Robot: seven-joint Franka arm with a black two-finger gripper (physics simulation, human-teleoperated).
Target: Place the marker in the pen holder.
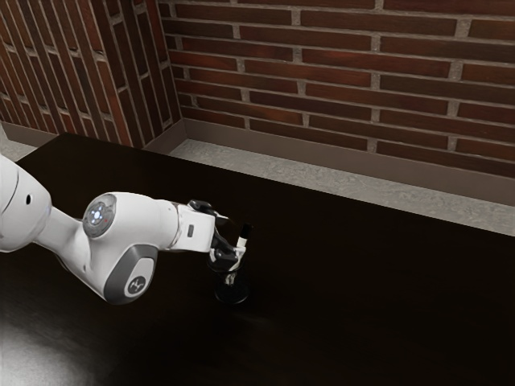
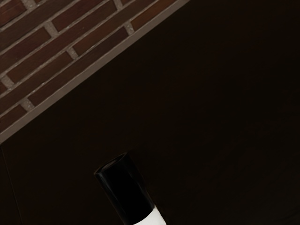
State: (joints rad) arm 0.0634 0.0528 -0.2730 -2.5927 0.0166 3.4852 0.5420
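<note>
At the end of the arm, my gripper [image 1: 232,256] is shut on the marker [image 1: 243,241]. The marker leans slightly, its black cap up and its white body running down between the fingers. In the wrist view the marker [image 2: 124,190] shows its black cap and a bit of white at the lower edge. Directly below the gripper stands a dark round object, apparently the pen holder [image 1: 232,293], hard to make out against the table. Something pale shows just above it, under the fingers; whether the marker's lower end is inside the holder I cannot tell.
The dark table [image 1: 362,289] extends beyond the gripper toward the exterior view's right. Past its far edge are a pale floor [image 1: 322,183] and a brick wall [image 1: 338,80]. A brick corner [image 1: 72,72] stands behind the arm.
</note>
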